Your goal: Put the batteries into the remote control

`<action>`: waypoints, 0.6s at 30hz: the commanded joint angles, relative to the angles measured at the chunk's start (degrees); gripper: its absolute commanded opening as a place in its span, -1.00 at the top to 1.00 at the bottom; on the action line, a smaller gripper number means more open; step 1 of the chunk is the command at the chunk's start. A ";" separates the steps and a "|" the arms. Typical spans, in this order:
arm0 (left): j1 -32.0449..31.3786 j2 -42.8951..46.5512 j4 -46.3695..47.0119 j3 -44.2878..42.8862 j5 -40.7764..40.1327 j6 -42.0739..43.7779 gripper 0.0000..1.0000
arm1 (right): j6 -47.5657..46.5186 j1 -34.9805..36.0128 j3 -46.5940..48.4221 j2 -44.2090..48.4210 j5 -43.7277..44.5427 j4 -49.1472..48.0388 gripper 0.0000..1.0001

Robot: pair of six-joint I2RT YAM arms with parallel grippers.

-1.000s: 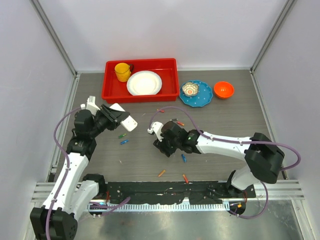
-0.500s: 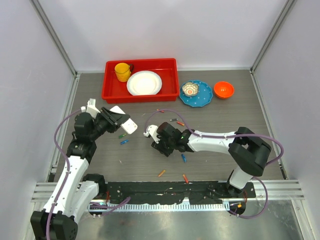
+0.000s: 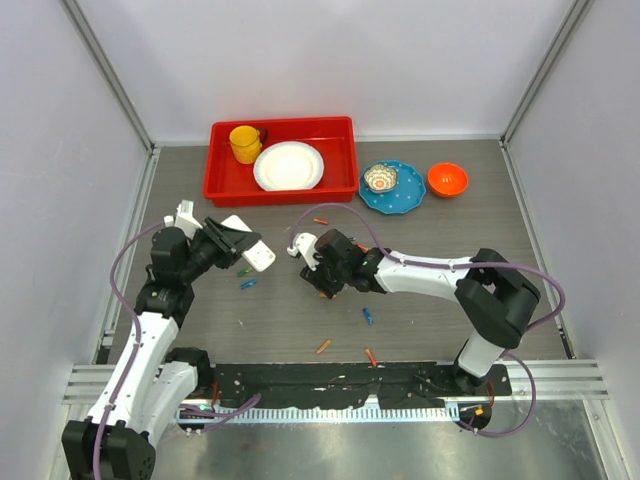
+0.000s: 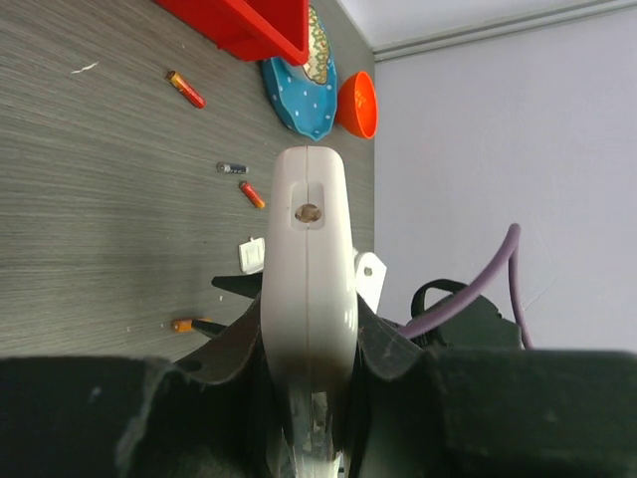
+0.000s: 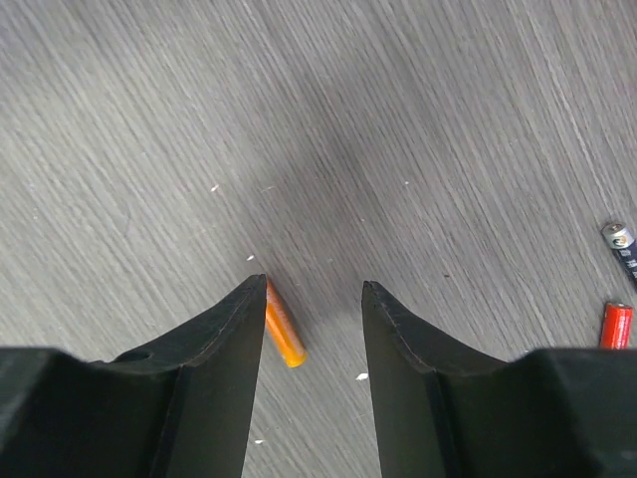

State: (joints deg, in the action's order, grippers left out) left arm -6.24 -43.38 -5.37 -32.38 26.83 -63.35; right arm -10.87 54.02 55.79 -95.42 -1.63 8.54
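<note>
Nearest the arm bases, toward 6 o'clock on the grey wood-grain bench, two slim cylindrical batteries lie loose and apart. One is an orange battery, and at its 4 o'clock is a red-orange battery. Farther in, a small blue battery lies alone near the bench's middle.

Toward 9 o'clock, the left claw is clamped on the flat white rectangular remote control and holds it above the bench. The left wrist camera sees it end-on (a narrow rounded end with a small round hole), pinched between both dark fingers. At its 6 o'clock on the bench, a green battery and a second blue battery lie close together.

At the centre, the right claw hangs low over the bench, its black fingers partly apart and gripping nothing. A short orange cell lies on the bench in the gap, just beside one finger's inner face.

Beyond it, toward 12 o'clock, lie a dark battery and a red battery. Farthest back, at 11 o'clock, a red plastic tray holds a yellow mug and a round white plate. At 1 o'clock, a blue dotted plate carries a small patterned bowl, and an orange bowl stands just beside the plate.
</note>
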 commanded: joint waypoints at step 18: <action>-0.09 0.05 5.19 1.09 1.74 0.33 1.00 | 0.50 -0.67 0.20 -2.31 -4.61 -0.19 0.08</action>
State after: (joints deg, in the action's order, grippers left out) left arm -6.24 -43.62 -3.77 -31.35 27.14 -62.87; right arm -10.70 53.17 55.92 -97.76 -5.15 8.71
